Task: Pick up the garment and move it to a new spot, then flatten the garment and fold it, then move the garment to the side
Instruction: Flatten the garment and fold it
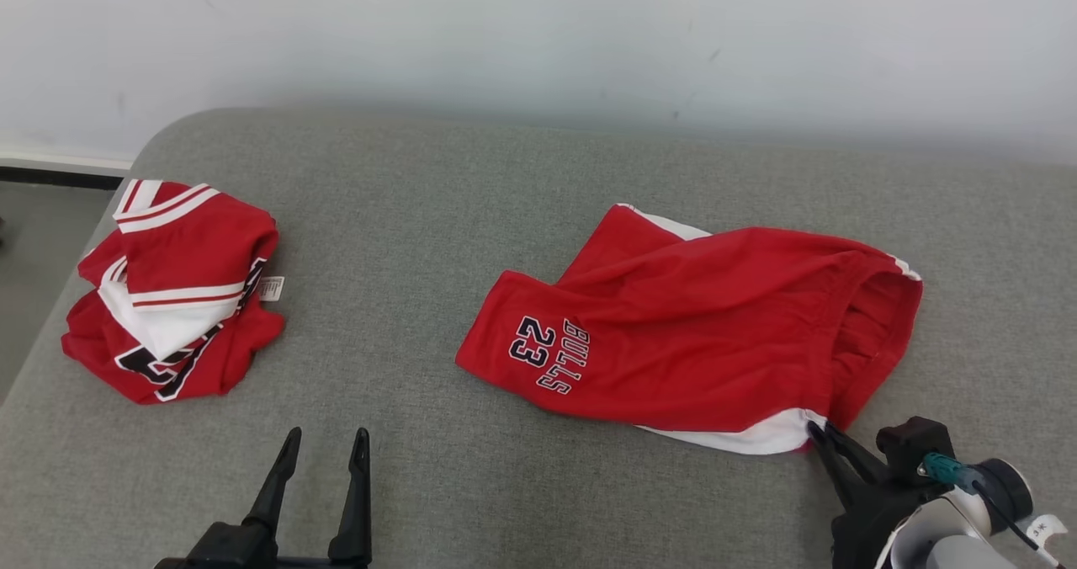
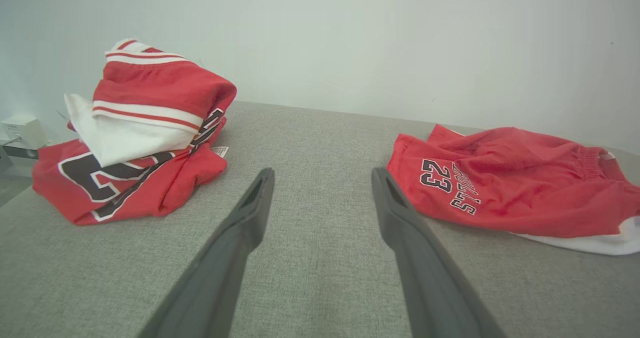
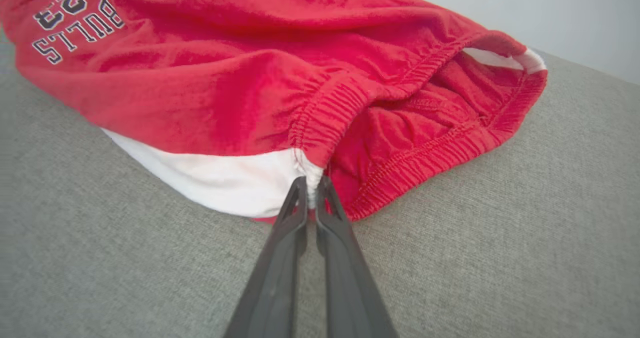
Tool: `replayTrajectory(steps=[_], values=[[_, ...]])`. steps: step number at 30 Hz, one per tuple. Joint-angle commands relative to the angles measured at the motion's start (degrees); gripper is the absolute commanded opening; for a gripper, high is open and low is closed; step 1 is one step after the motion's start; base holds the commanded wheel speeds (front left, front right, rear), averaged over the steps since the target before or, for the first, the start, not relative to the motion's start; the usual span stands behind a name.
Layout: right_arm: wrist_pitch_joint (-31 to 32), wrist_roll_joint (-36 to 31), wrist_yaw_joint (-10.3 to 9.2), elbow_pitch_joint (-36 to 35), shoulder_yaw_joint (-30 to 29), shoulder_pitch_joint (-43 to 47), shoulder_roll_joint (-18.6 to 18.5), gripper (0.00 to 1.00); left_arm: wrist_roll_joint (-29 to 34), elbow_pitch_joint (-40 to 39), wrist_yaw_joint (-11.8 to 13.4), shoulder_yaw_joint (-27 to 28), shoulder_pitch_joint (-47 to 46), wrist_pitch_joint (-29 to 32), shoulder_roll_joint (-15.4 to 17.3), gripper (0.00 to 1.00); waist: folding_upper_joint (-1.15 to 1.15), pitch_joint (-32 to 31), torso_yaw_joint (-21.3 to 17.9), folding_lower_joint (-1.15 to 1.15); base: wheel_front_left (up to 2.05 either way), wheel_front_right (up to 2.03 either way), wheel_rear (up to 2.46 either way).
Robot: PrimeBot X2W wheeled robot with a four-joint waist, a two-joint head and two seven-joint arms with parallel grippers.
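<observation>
Right gripper (image 3: 311, 187) clamped on waistband corner of red-and-white fleece shorts (image 3: 225, 88); left gripper (image 2: 322, 177) jaws apart, grey upholstery (image 2: 320, 128) between.

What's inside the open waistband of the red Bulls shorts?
Rumpled red inner fabric shows inside the red fleece shorts, with a white strip at the far rim. Deeper in, the top layer covers everything.

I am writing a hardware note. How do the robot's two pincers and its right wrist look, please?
The left pincer and right pincer each have two long, dark, tapering fingers on a black base. On the right wrist a teal plug leads a thin black cable past a white tag; the forearm is pale.
</observation>
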Motion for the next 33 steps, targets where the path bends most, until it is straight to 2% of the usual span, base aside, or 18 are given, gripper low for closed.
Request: replayTrajectory(steps=[1,9,16,21,22,23,24,33], values=[[-0.96,0.86,-0.13,0.11,1.01,-0.81,-0.23,0.0,-0.2,0.12,0.05,0.17,-0.34,-0.19,-0.15,1.0,0.0,-0.5,-0.47,-0.01,0.0,0.0,0.0],[-5.6,3.18,-0.13,-4.68,4.78,0.16,-0.54,0.0,0.07,-0.1,0.06,1.8,1.89,-0.19,-0.16,1.0,0.0,-2.69,-3.46,-0.01,0.0,0.0,0.0],[-6.66,3.83,-0.13,-16.28,1.59,8.09,-3.67,0.0,0.28,-0.52,0.05,2.58,2.7,-0.2,-0.18,1.0,0.0,-3.42,-6.37,-0.01,0.0,0.0,0.0],[-4.96,4.86,-0.13,-20.68,-1.44,14.81,-4.99,0.0,0.17,-0.79,0.06,2.6,2.67,-0.19,0.02,1.0,0.0,-3.32,-7.9,-0.01,0.0,0.0,0.0],[-4.69,5.1,-0.13,-21.16,-1.93,15.58,-4.86,0.04,0.14,-0.76,0.05,2.51,2.6,-0.19,0.11,1.0,0.0,-3.31,-8.09,-0.01,0.0,0.0,0.0],[-4.85,5.4,-0.13,-21.54,-2.54,16.13,-4.37,0.48,0.08,-0.75,0.06,2.53,2.57,-0.19,0.19,1.0,0.0,-3.37,-8.31,-0.01,0.0,0.0,0.0],[-4.59,5.44,-0.13,-21.6,-2.84,16.87,-3.99,1.0,0.02,-0.73,0.05,2.41,2.58,-0.19,0.24,1.0,0.0,-3.45,-8.44,-0.01,0.0,0.0,0.0],[-6.64,1.83,-0.13,-25.78,-9.45,18.91,-0.11,1.0,-0.08,-0.99,0.06,2.52,3.09,-0.19,1.06,1.0,0.0,-4.75,-9.03,-0.01,0.0,0.0,0.0]])
